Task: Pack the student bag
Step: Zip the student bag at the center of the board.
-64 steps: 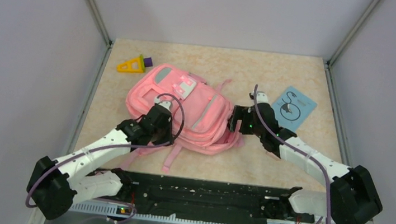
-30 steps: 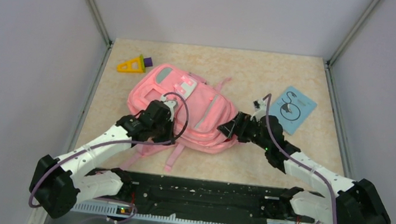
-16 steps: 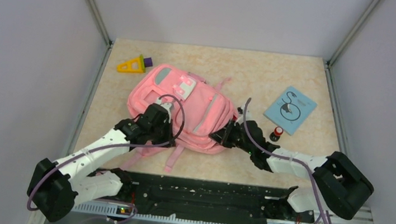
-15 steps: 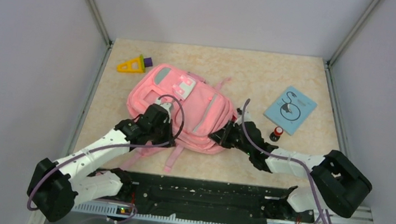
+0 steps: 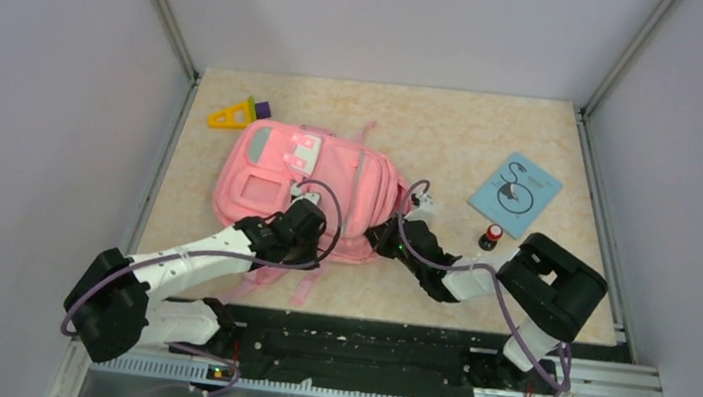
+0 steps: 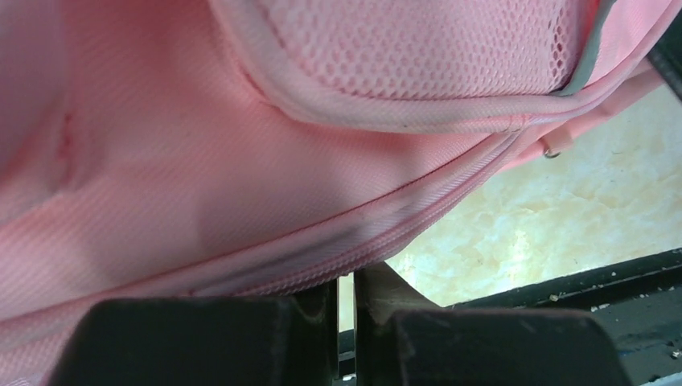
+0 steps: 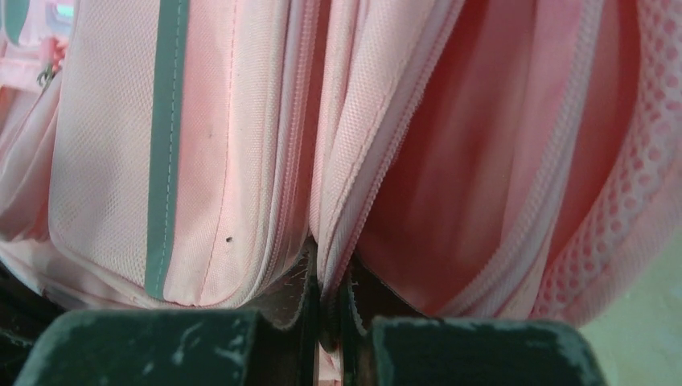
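Note:
The student bag (image 5: 300,178), pink with grey-green stripes and white patches, lies flat mid-table with its straps trailing toward me. My left gripper (image 5: 310,219) is at its near edge. In the left wrist view it (image 6: 346,277) is shut, with the tips under the zippered edge of the bag (image 6: 241,161). My right gripper (image 5: 380,237) is at the bag's near right corner. It (image 7: 328,277) is shut on a fold of the zippered edge of the bag (image 7: 112,161), beside the open main compartment.
A yellow triangle toy (image 5: 230,116) with a purple block (image 5: 262,106) lies at the back left. A blue booklet (image 5: 516,194) lies at the right, with a small red-capped object (image 5: 491,236) just in front of it. Grey walls close in three sides.
My right gripper closed on the bag's edge. The bag slid left and turned, both arms moving with it. The right arm swung in low, uncovering the red-capped object.

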Motion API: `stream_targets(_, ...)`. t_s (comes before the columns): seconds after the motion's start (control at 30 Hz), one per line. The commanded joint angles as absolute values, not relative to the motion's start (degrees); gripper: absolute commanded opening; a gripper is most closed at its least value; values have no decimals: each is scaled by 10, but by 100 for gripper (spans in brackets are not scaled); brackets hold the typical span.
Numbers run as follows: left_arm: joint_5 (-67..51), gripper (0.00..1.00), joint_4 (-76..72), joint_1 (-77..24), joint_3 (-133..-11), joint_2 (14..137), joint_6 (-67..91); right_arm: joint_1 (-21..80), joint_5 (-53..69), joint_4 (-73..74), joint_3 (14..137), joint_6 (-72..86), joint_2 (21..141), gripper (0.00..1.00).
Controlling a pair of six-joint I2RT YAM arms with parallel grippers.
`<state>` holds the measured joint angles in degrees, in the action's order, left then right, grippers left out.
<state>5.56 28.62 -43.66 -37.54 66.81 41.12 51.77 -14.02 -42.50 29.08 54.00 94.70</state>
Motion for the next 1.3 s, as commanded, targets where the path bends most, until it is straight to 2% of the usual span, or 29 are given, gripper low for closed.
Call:
stream_targets(0.0,-12,7,144,-469,-423,685,439,560,-128,-496,342,533,958,0)
stream_targets(0.03,-7,9,151,-470,-423,682,438,560,-129,-491,341,528,953,0)
stream_targets(0.1,25,20,172,-470,-422,667,434,560,-141,-468,337,512,934,0)
stream_targets(0.17,51,42,202,-469,-422,643,434,559,-162,-428,337,485,905,0)
stream_targets(0.2,58,50,218,-469,-422,628,433,559,-173,-401,339,468,886,4)
stream_targets(0.27,82,59,254,-469,-423,597,432,559,-192,-332,350,429,849,25)
stream_targets(0.4,133,70,310,-462,-411,519,433,559,-233,-211,364,379,785,57)
stream_targets(0.47,131,75,326,-442,-409,490,422,559,-248,-174,361,365,758,68)
stream_targets(0.53,124,77,353,-411,-416,471,410,559,-256,-148,357,350,734,73)
stream_targets(0.7,148,82,394,-348,-436,438,381,569,-233,-109,352,318,682,75)
stream_targets(0.93,238,85,405,-292,-404,376,437,660,-285,-73,362,315,650,74)
stream_targets(1.07,249,89,377,-282,-362,342,463,713,-284,-98,388,325,702,74)
stream_targets(1.27,218,90,365,-270,-349,374,466,775,-272,-118,477,340,848,70)
